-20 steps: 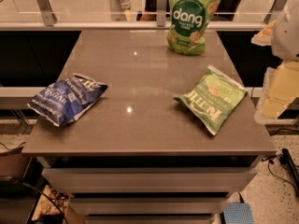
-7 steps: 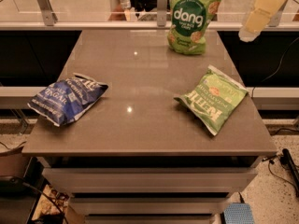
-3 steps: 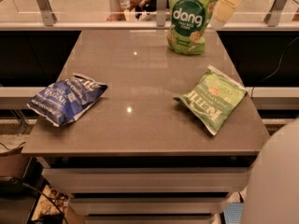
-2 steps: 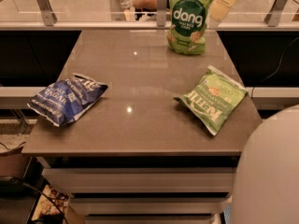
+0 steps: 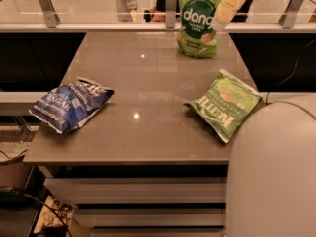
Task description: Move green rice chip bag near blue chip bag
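The green rice chip bag (image 5: 196, 22), bright green with white "dang" lettering, stands upright at the table's far edge, right of centre. The blue chip bag (image 5: 70, 104) lies flat and crinkled near the table's left edge. My gripper (image 5: 220, 19) is the cream end of the arm that comes down from the top edge. It sits against the upper right side of the green rice chip bag and overlaps it in this view. The top of that bag is cut off by the frame.
A flatter light green Kettle bag (image 5: 226, 104) lies near the right edge of the grey table (image 5: 148, 83). A glass railing with metal posts (image 5: 45, 6) runs behind the table. My grey body (image 5: 274, 177) fills the bottom right corner.
The cream arm end swung up from the table's right side and leftward until it reached the dang bag. My grey body came into view at bottom right. The bags have not moved.
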`<action>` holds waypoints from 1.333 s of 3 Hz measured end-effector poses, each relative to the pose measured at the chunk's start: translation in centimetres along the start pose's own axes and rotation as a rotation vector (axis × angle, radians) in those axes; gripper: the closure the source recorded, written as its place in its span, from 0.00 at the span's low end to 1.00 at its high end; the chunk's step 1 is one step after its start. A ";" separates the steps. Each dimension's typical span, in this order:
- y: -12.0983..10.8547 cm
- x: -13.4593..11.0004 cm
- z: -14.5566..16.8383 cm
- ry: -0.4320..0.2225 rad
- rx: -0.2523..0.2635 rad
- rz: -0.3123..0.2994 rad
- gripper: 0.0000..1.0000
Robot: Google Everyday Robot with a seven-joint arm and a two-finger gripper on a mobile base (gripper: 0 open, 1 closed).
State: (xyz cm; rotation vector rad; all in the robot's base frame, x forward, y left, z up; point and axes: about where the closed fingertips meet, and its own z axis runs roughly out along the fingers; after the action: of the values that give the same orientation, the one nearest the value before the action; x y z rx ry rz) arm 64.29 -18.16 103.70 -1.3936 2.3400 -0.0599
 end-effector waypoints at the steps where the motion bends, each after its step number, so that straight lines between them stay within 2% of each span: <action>1: -0.4 -0.1 1.3 -0.037 -0.038 0.039 0.00; 2: -0.6 -0.5 2.1 -0.058 -0.058 0.056 0.00; 4: -1.5 -1.2 2.2 -0.043 -0.030 0.055 0.00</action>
State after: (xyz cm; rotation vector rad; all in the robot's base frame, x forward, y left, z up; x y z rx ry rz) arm 66.84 -17.45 102.44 -1.3305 2.3511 0.0207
